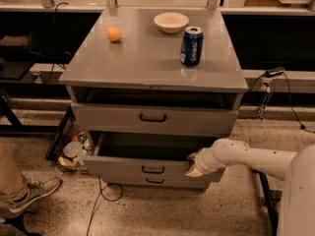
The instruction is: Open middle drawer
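Observation:
The grey cabinet has three drawers. The middle drawer, with a small black bar handle, stands pulled out well past the other fronts, and its dark inside shows. My gripper is at the right end of that drawer's front, against its top edge. My white arm reaches in from the right. The top drawer stands slightly out. The lowest drawer is in, under the middle one.
On the cabinet top stand an orange, a white bowl and a blue can. A person's shoe is at the lower left. A bin of clutter sits left of the cabinet. A cable lies on the floor.

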Action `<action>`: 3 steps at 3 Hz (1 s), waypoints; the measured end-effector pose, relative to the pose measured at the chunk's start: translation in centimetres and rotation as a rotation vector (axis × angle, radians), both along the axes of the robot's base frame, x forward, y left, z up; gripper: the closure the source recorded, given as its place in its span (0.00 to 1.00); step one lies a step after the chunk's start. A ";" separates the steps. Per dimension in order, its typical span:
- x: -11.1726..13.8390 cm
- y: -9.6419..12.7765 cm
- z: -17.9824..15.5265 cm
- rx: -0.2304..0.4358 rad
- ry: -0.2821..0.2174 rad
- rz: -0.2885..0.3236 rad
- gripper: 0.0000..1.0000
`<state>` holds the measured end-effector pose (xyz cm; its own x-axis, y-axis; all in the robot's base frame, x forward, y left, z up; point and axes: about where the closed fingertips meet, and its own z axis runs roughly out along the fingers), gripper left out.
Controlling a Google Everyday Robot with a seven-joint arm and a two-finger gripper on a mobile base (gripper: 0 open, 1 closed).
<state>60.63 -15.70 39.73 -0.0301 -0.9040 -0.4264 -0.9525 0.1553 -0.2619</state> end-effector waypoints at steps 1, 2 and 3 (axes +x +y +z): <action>0.0 0.0 0.2 0.000 0.000 0.000 1.00; -1.2 -0.1 0.0 0.006 0.004 -0.017 1.00; -1.4 -0.1 0.0 0.007 0.005 -0.020 1.00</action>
